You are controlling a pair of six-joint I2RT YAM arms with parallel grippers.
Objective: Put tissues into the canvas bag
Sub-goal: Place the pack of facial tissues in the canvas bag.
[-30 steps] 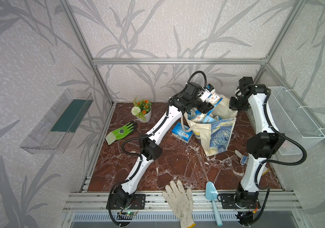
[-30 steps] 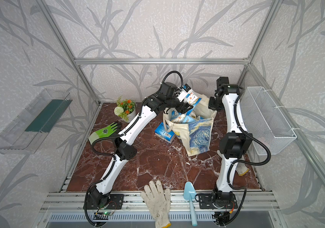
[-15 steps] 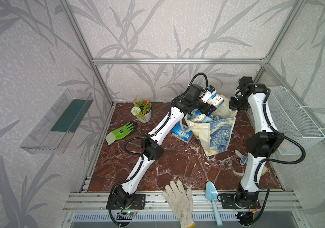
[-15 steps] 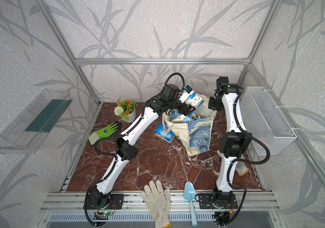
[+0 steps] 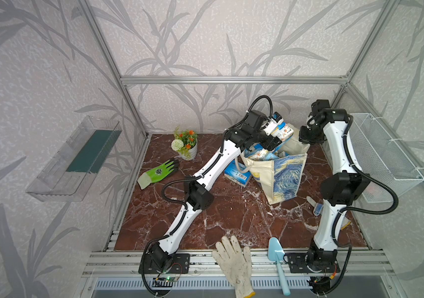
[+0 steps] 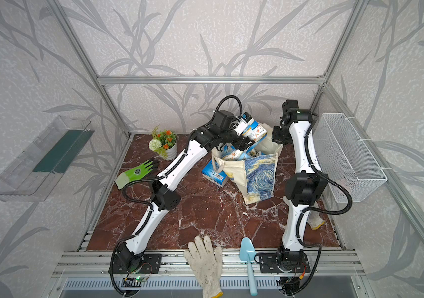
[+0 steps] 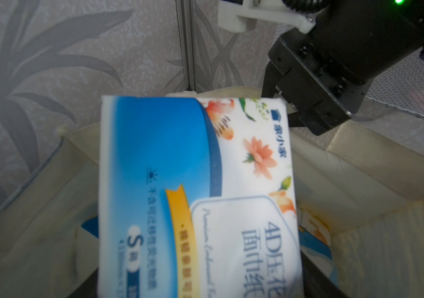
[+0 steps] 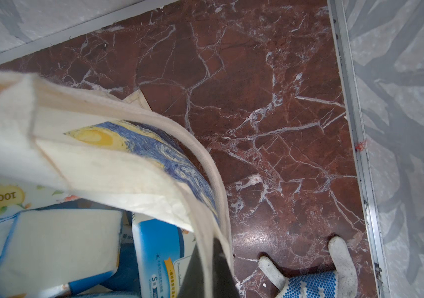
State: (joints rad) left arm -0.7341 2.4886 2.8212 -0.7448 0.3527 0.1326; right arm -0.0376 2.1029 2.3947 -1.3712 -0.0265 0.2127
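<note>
The canvas bag (image 5: pixel 283 175) (image 6: pixel 257 175) stands open on the marble floor, cream with a blue-and-yellow swirl panel. My left gripper (image 5: pixel 274 129) (image 7: pixel 200 291) is shut on a blue-and-white tissue pack (image 5: pixel 283 131) (image 7: pixel 198 193) with orange flowers, held above the bag's mouth. Several tissue packs (image 5: pixel 260 154) (image 8: pixel 56 242) lie inside the bag. One more pack (image 5: pixel 236 175) (image 6: pixel 213 175) lies on the floor against the bag's left side. My right gripper (image 5: pixel 306 136) (image 8: pixel 205 273) is shut on the bag's far rim strap (image 8: pixel 205 180), holding it up.
A flower pot (image 5: pixel 186 144) and a green glove (image 5: pixel 158 171) sit at the back left. A white glove (image 5: pixel 234 260) and blue trowel (image 5: pixel 278 260) lie at the front edge. A wire basket (image 5: pixel 383 154) hangs on the right wall. A blue-dotted glove (image 8: pixel 314 281) lies near the right arm.
The left gripper has barely moved and still holds the tissue pack over the bag's mouth. The right arm and the bag have not moved.
</note>
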